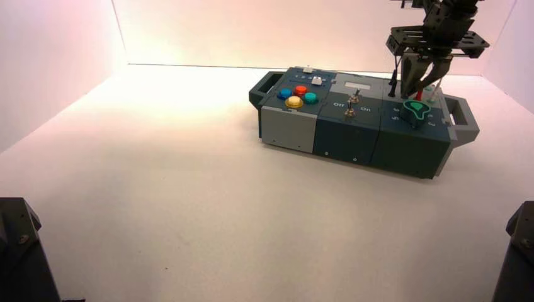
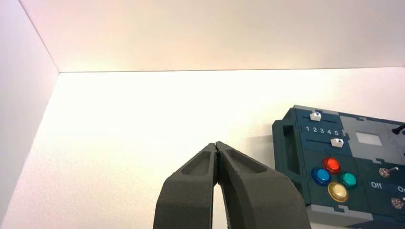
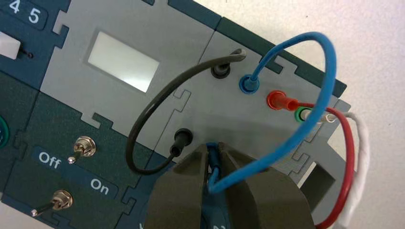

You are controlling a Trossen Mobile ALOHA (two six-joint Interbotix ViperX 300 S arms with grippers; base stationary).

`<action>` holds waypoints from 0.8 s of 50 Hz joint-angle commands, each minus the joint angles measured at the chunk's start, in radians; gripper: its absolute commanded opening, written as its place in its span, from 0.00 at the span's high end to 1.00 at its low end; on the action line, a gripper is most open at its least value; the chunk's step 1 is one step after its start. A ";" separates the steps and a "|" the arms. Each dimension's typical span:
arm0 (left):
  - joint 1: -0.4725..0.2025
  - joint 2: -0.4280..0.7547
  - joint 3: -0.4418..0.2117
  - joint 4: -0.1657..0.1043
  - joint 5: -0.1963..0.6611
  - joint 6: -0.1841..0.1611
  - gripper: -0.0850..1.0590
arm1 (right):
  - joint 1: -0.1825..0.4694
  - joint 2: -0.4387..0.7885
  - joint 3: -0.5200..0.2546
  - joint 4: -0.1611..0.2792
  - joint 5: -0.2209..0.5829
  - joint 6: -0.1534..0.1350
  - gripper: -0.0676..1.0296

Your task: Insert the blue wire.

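Observation:
In the right wrist view, the blue wire (image 3: pixel 321 62) arcs in a loop over the box's grey panel (image 3: pixel 224 114). One dark blue plug (image 3: pixel 249 84) sits in a socket beside the black one. My right gripper (image 3: pixel 215 151) is shut on the wire's other blue plug (image 3: pixel 214 153), holding it against the grey panel next to a black plug (image 3: pixel 182 137). In the high view, the right gripper (image 1: pixel 423 87) hangs over the box's far right end (image 1: pixel 409 135). My left gripper (image 2: pixel 217 145) is shut and empty, off to the box's left.
A black wire (image 3: pixel 138 124) is plugged at both ends. A red plug (image 3: pixel 277 99) with its red wire, a green socket (image 3: pixel 302 114) and a white wire (image 3: pixel 362 143) lie past the blue socket. Two toggle switches (image 3: pixel 83 147), a display window (image 3: pixel 123 61), a green knob (image 1: pixel 415 110) and coloured buttons (image 1: pixel 298 95) are on the box.

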 commanded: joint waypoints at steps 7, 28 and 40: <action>0.002 -0.003 -0.029 0.002 -0.011 0.003 0.95 | -0.005 0.026 -0.017 -0.002 -0.018 0.003 0.96; 0.002 0.008 -0.034 0.002 -0.011 0.002 0.95 | 0.000 0.017 -0.015 0.000 -0.018 -0.002 0.95; 0.002 0.015 -0.040 0.002 -0.012 0.003 0.95 | 0.000 0.023 -0.014 0.000 -0.017 -0.002 0.81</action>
